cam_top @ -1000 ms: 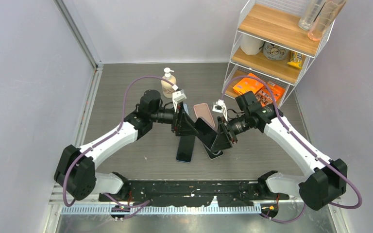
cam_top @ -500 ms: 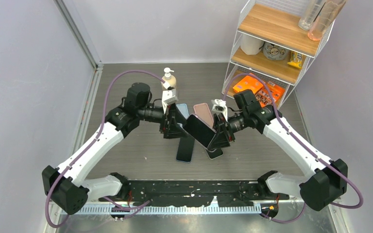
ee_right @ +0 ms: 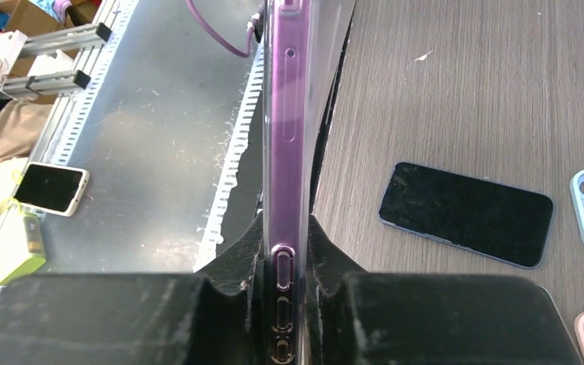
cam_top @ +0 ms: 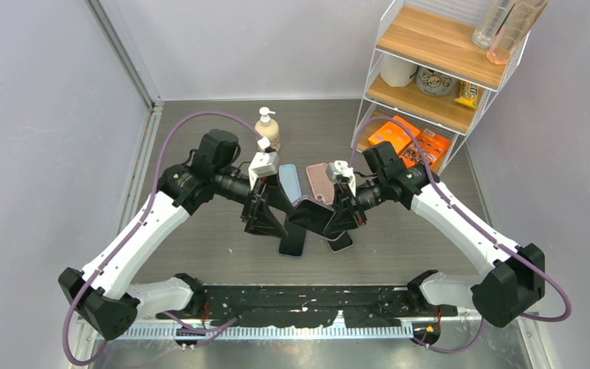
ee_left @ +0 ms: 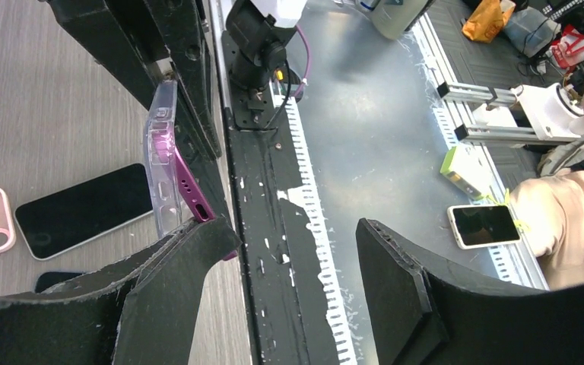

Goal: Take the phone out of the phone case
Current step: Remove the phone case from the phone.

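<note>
My right gripper is shut on a purple phone in a clear case, held edge-on above the table; its side buttons sit between the fingers. In the top view the phone hangs between both grippers, with the right gripper on its right end. My left gripper is open. Its left fingertip touches the lower corner of the cased phone, and nothing lies between the jaws. The left gripper is at the phone's left end.
A bare black phone and another phone lie on the table below the grippers. A blue case and a pink case lie behind. A soap bottle and a wire shelf stand at the back.
The left gripper has drawn back to the left and nearer, away from the phone's middle. The right gripper has turned the phone, still holding it.
</note>
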`<state>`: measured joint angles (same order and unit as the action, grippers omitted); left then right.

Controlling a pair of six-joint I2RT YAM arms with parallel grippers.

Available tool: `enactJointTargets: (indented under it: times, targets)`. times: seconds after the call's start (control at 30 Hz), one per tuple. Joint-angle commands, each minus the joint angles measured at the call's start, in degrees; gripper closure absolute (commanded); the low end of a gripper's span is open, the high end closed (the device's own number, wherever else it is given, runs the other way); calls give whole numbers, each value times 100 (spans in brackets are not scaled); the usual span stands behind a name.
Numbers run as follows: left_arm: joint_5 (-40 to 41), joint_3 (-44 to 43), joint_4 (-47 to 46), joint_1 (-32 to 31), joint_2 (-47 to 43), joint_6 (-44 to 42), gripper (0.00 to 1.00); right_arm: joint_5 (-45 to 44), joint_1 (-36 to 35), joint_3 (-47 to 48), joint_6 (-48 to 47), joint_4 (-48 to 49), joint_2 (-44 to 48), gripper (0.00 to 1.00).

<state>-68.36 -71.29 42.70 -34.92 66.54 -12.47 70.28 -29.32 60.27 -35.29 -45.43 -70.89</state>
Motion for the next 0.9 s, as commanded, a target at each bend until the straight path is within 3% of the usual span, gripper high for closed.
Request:
enactJointTargets:
  times: [0.0,0.4,0.6,0.87]
  targets:
    - [-705,-299,432,-102,-32,-169,24,53,-39,335,-302,427,24,95]
    - [132,-283,673,-30,-200,-605,24,-114,-39,173,-370,490,35,95]
    - [-8,-382,624,319,-378,-603,24,-207,-34,139,-500,384,17,95]
    - [-88,-530,1311,371,-480,-1140,24,-280,-35,176,-529,356,-90,95]
